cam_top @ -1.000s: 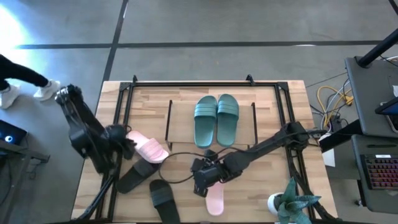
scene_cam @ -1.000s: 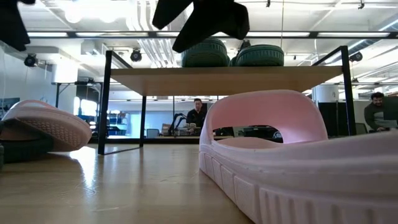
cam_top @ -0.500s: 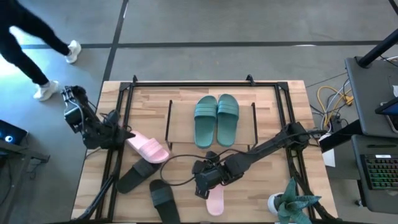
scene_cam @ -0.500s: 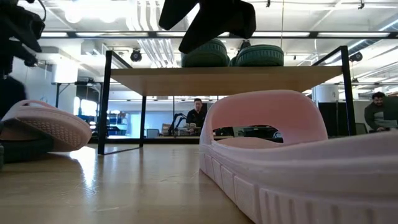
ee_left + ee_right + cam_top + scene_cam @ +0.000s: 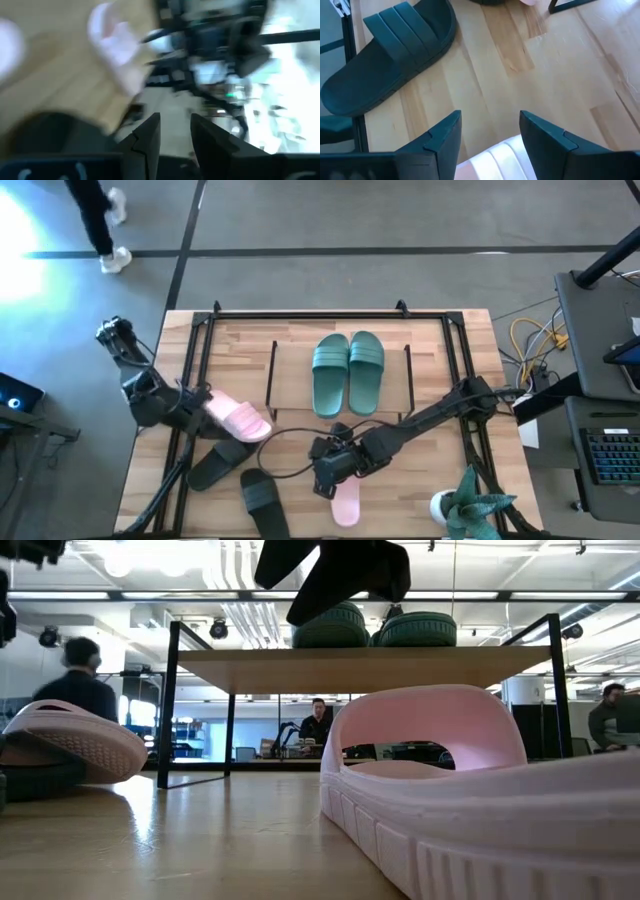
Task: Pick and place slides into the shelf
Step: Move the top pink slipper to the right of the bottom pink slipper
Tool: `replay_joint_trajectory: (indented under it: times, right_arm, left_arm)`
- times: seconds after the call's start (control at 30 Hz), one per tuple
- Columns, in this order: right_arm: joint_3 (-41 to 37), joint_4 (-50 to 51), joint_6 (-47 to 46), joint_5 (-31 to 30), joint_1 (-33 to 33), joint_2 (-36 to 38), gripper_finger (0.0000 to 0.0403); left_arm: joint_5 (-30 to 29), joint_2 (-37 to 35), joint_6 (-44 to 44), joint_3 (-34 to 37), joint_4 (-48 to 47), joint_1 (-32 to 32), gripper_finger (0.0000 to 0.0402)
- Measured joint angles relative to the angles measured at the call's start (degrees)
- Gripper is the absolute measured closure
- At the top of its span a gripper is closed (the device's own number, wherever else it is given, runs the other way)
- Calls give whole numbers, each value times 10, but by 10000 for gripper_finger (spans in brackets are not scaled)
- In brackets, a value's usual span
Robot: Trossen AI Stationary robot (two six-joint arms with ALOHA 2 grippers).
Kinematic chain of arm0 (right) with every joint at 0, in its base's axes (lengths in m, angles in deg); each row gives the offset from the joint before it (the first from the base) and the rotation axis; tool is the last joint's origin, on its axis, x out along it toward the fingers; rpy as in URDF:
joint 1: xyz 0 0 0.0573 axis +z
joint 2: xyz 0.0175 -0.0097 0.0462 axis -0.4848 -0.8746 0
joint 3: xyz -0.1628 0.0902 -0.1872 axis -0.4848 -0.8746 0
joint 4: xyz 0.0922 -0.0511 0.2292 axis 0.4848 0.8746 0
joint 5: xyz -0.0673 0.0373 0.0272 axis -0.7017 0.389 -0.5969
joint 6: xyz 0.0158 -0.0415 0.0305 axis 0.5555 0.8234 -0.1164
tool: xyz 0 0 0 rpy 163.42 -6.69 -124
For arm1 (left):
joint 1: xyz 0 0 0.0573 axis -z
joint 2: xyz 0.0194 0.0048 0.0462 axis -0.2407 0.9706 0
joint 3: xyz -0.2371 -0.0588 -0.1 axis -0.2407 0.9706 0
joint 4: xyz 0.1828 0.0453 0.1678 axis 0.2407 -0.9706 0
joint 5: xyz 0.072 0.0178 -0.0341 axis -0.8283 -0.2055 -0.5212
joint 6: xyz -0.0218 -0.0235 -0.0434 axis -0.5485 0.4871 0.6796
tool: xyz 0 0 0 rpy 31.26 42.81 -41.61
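Right hand [image 5: 487,132] (fingers spread) hovers above pink slide [image 5: 502,160] near table edge.

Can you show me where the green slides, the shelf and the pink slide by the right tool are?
green slides [image 5: 347,372], high view, the straps
shelf [image 5: 365,667], low view, wood board's front edge
pink slide [image 5: 430,740], low view, its strap

Seen from above, two teal-green slides [image 5: 347,373] lie side by side on the shelf [image 5: 272,375] at the middle of the worktop [image 5: 440,360]. The right gripper [image 5: 325,470] hangs over the strap end of a pale pink slide [image 5: 345,502] near the front edge. The left gripper [image 5: 196,398] sits beside the second pink slide [image 5: 237,417], which lies partly across a black slide [image 5: 218,463]. Another black slide [image 5: 263,500] lies close by. A potted plant [image 5: 465,507] stands at the front right corner.
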Motion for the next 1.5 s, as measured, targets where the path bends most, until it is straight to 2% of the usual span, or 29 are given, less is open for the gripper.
replay_joint_trajectory:
  times: [0.1, 0.23, 0.33, 0.4, 0.5, 0.63, 0.73, 0.8, 0.9, 1.0, 1.2, 1.4, 1.5]
  right_arm:
    - [0, 0, 0, 0, 0, 0, 211]
    - [0, 5, 0, 0, 0, 0, 211]
    - [0, 24, -11, 1, 0, 0, 211]
    - [0, 43, -22, 1, 2, 0, 211]
    - [0, 69, -39, 5, 5, 0, 211]
    - [-1, 82, -49, 5, 11, 0, 211]
    - [-1, 86, -49, 2, 12, 0, 211]
    - [-1, 86, -49, 0, 11, 1, 211]
    - [-1, 86, -42, 0, 9, 1, 211]
    - [-2, 87, -35, 0, 5, 1, 211]
    - [-2, 92, -38, 1, 2, 1, 211]
    - [-2, 95, -59, 3, 7, 1, 211]
    - [-3, 103, -71, 5, 9, 1, 211]
  left_arm:
    - [1, 19, -53, 62, 177, -30, 309]
    - [22, 82, -67, 162, 395, -99, 309]
    - [53, 96, -83, 203, 468, -166, 309]
    - [109, 73, -105, 197, 497, -219, 309]
    - [228, 11, -117, 177, 374, -315, 309]
    - [351, -48, -174, 91, 58, -440, 309]
    - [403, -56, -263, 12, -136, -522, 309]
    - [423, -47, -322, -27, -215, -566, 309]
    - [484, -15, -394, -44, -269, -616, 309]
    - [539, 43, -446, -15, -293, -648, 309]
    - [554, 150, -581, -32, -292, -719, 309]
    - [580, 252, -692, -80, -340, -836, 309]
    - [667, 291, -742, -94, -364, -899, 309]
